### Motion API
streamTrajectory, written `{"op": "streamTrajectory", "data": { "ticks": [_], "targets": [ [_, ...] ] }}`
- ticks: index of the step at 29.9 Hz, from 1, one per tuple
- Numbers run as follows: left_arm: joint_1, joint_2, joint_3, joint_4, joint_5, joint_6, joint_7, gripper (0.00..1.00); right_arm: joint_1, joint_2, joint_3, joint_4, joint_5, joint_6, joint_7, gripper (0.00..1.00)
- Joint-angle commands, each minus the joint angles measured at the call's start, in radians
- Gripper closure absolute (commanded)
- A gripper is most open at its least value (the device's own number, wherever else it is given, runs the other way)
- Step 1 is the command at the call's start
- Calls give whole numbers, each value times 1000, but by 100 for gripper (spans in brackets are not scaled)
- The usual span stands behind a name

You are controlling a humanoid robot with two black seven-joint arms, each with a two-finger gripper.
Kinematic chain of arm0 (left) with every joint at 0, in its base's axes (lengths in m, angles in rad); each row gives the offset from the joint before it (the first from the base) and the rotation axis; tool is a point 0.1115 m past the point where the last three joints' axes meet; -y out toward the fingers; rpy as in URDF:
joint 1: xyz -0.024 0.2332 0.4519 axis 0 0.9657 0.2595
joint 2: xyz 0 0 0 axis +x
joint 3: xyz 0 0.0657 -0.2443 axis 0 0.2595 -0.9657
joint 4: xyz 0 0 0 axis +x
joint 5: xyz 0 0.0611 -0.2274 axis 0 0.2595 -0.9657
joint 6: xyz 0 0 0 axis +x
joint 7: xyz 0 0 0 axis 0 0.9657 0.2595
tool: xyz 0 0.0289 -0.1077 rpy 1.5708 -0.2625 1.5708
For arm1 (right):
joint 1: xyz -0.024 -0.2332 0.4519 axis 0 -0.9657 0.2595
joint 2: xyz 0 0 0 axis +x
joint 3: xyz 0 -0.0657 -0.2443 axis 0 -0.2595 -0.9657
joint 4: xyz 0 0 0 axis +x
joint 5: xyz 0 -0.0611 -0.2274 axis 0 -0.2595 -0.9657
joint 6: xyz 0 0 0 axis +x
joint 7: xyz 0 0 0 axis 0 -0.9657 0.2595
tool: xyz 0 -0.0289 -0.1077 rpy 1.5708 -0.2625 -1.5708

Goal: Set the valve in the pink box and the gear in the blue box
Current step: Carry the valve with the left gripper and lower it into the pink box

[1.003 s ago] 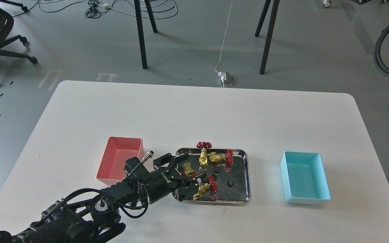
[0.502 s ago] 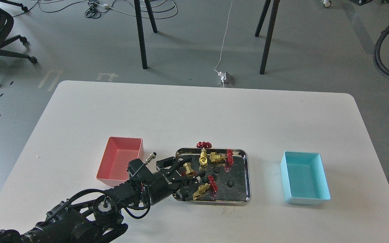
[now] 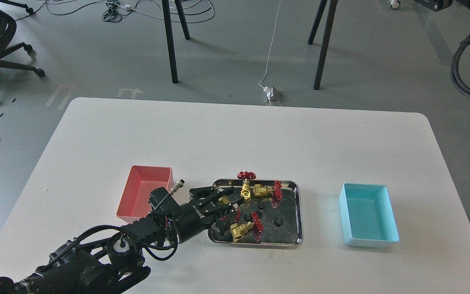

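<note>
My left gripper [image 3: 230, 208] reaches into the left side of the steel tray [image 3: 299, 212]. Its jaws are closed around a brass valve [image 3: 224, 200], which is mostly hidden between the fingers and still low in the tray. Three more valves lie in the tray: one at the back rim [image 3: 246, 184], one at the back right [image 3: 264, 190], one at the front [image 3: 241, 230]. Small black gears [image 3: 262, 205] [image 3: 278, 222] lie on the tray floor. The pink box [image 3: 147, 190] stands just left of the gripper. The blue box [image 3: 367, 214] stands at the right. My right gripper is out of view.
The white table [image 3: 235, 139] carries only the two boxes and the tray, all near the front edge. My left arm [image 3: 137, 239] crosses the front left corner, close to the pink box's front wall. Chair and table legs stand on the floor beyond.
My left gripper has moved a little toward the back and its jaws have narrowed from wide open to closed around the left valve. The other valves and gears have not moved.
</note>
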Motion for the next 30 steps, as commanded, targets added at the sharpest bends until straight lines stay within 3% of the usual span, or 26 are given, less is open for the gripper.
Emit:
{"op": "streamTrajectory", "data": {
  "ticks": [1,10,15,21,30],
  "targets": [
    [0,56,-34,-65,0,-1,0,89,4,0,-23,-13,-1,3,2,0],
    [-3,347,-97,-271,0,0,3,89,17,3,-30,-25,-1,3,2,0],
    [6,456,-100,-285,-66,28,2,89,18,3,-30,-25,1,3,2,0],
    [14,473,-97,-251,-92,37,-3,88,17,12,-30,-25,-1,1,3,0],
    [49,390,-78,-70,-89,59,-12,83,18,22,-30,-36,-1,1,3,0]
  ]
}}
